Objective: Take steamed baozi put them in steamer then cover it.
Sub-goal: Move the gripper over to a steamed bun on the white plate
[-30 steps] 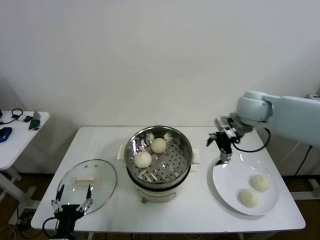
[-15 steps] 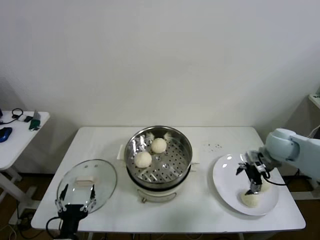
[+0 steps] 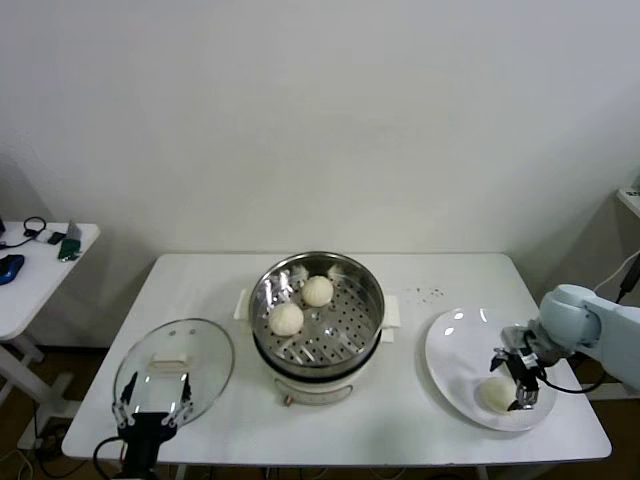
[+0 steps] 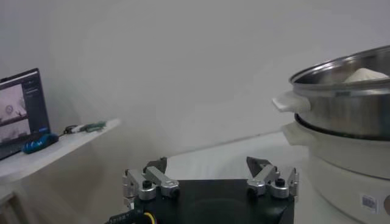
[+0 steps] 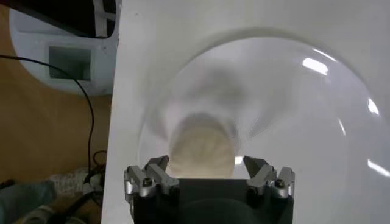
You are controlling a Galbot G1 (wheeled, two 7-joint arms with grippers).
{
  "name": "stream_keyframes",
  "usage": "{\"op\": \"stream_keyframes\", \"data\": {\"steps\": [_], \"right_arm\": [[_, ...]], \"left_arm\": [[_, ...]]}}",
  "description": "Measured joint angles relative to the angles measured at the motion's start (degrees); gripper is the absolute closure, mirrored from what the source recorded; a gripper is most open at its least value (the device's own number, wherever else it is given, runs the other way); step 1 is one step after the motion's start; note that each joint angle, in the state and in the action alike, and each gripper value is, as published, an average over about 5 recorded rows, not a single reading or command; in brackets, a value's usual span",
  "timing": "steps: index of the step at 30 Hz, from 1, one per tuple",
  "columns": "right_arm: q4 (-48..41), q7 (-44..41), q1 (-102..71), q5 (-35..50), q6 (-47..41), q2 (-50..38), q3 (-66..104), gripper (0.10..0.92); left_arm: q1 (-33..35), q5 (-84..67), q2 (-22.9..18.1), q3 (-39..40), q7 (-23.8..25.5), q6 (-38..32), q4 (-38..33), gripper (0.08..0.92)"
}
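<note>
The round shiny stainless-steel steamer (image 3: 317, 318) with its perforated floor sits on a white base at the middle of the white rectangular table (image 3: 400, 415). Two smooth cream-white steamed baozi lie inside it, one toward twelve o'clock (image 3: 318, 290) and one toward nine o'clock (image 3: 286, 318), close together. The pot is uncovered.

At about four o'clock from the steamer, well apart from it, lies the flat white round plate (image 3: 455, 350). The head view shows one cream-white bun on the plate (image 3: 496, 393) at its six o'clock side; any bun behind the right arm is hidden. The right gripper (image 3: 524, 388) hangs low over the plate, just beside that bun at its three o'clock, with its fingers spread wide and holding nothing. In the right wrist view the bun (image 5: 201, 149) sits directly ahead of the gap between the two fingertips (image 5: 153, 168), its near part already between them.

At about eight o'clock from the steamer rests the round clear glass cover (image 3: 174, 369) with metal rim and white bar handle, flat on the table near the front edge. The left gripper (image 3: 152, 405) waits at the cover's six o'clock edge, fingers apart and empty.

A small white side table (image 3: 30, 275) with dark gadgets stands off at nine o'clock. A few dark specks (image 3: 430, 293) dot the tabletop at two o'clock from the steamer.
</note>
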Motion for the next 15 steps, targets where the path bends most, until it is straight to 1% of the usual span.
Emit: {"op": "stream_keyframes", "data": {"steps": [6, 12, 15], "right_arm": [[-1.23, -0.09, -1.71, -0.91, 0.11, 0.87, 1.03, 0.209], [-1.8, -0.27, -2.41, -1.39, 0.3, 1.24, 1.34, 0.311], [-1.99, -0.31, -2.5, -1.51, 0.41, 1.28, 1.36, 0.337]], "left_arm": [[-0.28, -0.01, 0.19, -0.12, -0.06, 0.28, 0.14, 0.177], [-0.44, 0.01, 0.32, -0.09, -0.15, 0.44, 0.31, 0.177], [-0.53, 0.02, 0.32, 0.01, -0.33, 0.51, 0.37, 0.177]]}}
